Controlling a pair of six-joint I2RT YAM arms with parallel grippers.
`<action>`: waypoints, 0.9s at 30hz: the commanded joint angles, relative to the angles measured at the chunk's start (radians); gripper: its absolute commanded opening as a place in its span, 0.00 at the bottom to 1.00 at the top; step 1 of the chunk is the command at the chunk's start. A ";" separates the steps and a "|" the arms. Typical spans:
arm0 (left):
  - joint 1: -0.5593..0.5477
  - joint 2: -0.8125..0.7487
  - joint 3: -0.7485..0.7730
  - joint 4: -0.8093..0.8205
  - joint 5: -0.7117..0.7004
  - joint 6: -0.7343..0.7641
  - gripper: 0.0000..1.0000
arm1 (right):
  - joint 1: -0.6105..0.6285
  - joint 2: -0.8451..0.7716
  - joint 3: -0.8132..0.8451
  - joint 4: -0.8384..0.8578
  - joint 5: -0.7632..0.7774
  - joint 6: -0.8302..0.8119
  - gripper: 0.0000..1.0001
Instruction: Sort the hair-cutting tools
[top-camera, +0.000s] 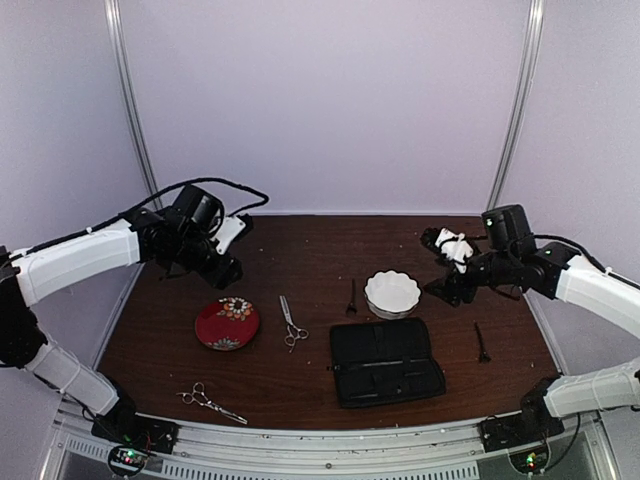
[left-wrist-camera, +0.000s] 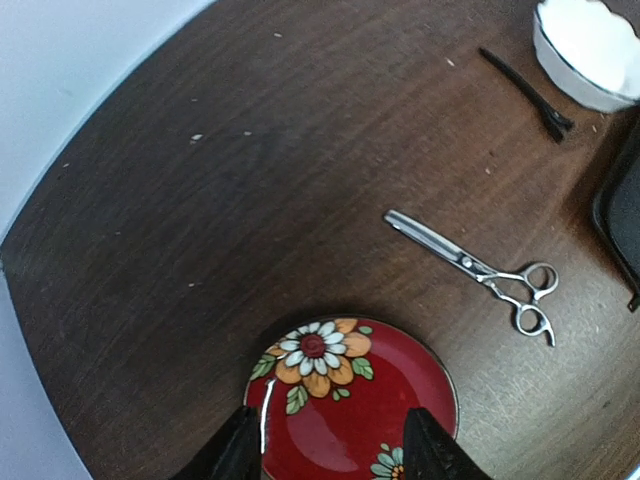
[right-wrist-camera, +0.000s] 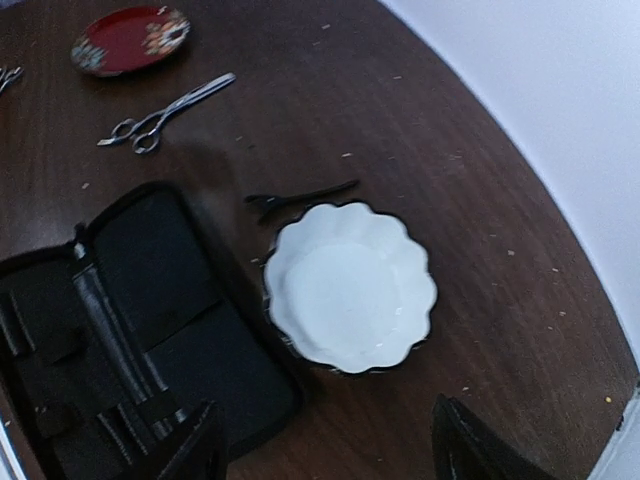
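Beside the red plate (top-camera: 214, 327) lie slim silver scissors (top-camera: 292, 323), blades together

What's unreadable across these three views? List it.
Case contents: right wrist view, dark and blurred, cut by left and bottom edges.
Near scissors: right wrist view, cut by left edge.
Right clip: top view only, too small for detail.
Bowl: left wrist view, cut by top-right corner.
Left claw: left wrist view, only fingertips show at bottom edge.
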 joint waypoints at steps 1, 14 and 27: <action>-0.040 0.105 0.096 -0.087 0.101 0.040 0.48 | 0.125 0.025 -0.064 -0.086 -0.029 -0.165 0.69; -0.282 0.346 0.207 -0.137 0.110 -0.486 0.40 | 0.349 0.135 -0.166 -0.058 0.078 -0.265 0.62; -0.302 0.505 0.221 -0.111 0.171 -0.696 0.25 | 0.393 0.185 -0.215 -0.026 0.114 -0.308 0.61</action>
